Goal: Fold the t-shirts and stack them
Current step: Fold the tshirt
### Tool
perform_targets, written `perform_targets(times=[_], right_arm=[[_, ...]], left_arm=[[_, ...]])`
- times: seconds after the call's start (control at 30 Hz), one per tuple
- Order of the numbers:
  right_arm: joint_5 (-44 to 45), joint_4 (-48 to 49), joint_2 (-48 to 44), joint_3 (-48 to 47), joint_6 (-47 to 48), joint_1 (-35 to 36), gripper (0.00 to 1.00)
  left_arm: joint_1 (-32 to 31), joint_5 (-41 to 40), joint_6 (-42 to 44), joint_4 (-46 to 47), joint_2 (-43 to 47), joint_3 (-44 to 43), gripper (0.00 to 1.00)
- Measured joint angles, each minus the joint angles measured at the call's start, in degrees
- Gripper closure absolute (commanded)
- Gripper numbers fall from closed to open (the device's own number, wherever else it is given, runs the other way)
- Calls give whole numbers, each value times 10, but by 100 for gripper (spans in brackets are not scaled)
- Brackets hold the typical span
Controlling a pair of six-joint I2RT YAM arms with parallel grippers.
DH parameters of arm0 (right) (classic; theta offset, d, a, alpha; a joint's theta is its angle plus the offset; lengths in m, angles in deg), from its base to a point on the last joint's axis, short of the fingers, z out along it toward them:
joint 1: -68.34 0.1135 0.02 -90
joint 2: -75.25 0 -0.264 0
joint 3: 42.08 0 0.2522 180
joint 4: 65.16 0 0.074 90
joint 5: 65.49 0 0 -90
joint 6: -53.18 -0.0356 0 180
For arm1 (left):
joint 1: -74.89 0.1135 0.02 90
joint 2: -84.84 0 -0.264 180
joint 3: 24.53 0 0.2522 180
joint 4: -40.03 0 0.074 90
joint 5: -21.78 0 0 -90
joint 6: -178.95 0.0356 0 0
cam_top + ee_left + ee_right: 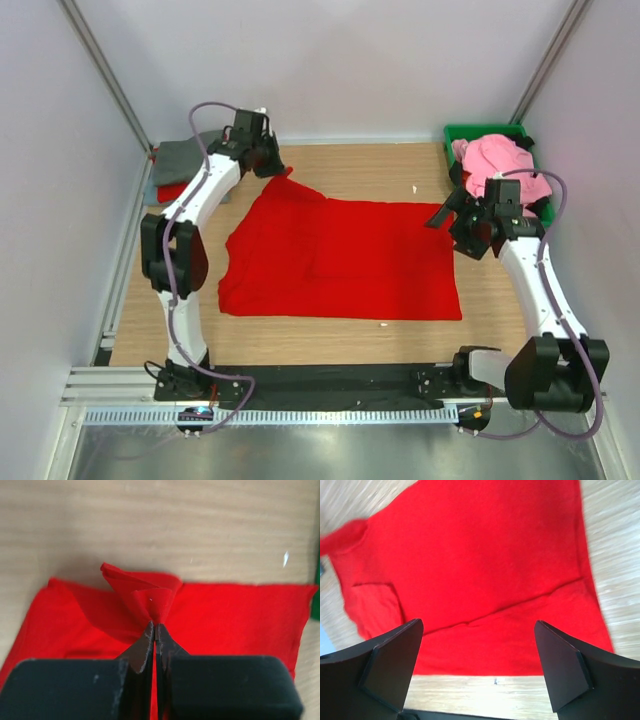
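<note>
Both the left arm point(203, 192) and the right arm point(530, 280) have white link shells between bulky black joint housings. A pale lilac cable point(206, 145) runs in loops beside each arm. The left gripper point(155, 628) has 2 black wedge fingers point(142, 650), scuffed grey along their edges, on blocky matte-black mounts. The right gripper point(479, 625) has 2 broad, bevelled black fingers point(395, 660).

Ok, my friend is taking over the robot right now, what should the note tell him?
Left gripper: shut on a pinched fold of the big red shirt, at its far left corner.
Right gripper: open, over the shirt's right side, holding nothing.
Pile: grey shirt on a small red shirt, far left.
Pink shirt sits in the green bin.
To do: fold and stack the big red one, then pink.
</note>
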Motion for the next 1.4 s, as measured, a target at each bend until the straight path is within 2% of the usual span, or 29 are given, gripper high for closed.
perform_targets(times=[0.33,0.57,0.7,0.87,1.0,1.13,1.3,1.4], right_arm=[[110,-27,230,-191,30,0,4],[151,-62,398,-341,34,7,6],[166,-75,490,-442,34,27,6],[181,-101,567,-522,34,45,5],[197,-96,556,-481,33,45,6],[217,-77,474,-349,31,43,6],[233,-56,353,-219,27,41,15],[235,-35,340,-199,26,41,21]], left_arm=[[-24,-31,32,-74,188,213,100],[-24,-67,59,-119,259,229,100],[-23,-93,75,-122,268,239,100],[-17,-94,78,-123,268,270,100],[-5,-92,77,-120,268,286,100],[3,-81,75,-118,268,297,100],[4,-70,74,-112,268,302,100],[4,-68,74,-111,268,307,100]])
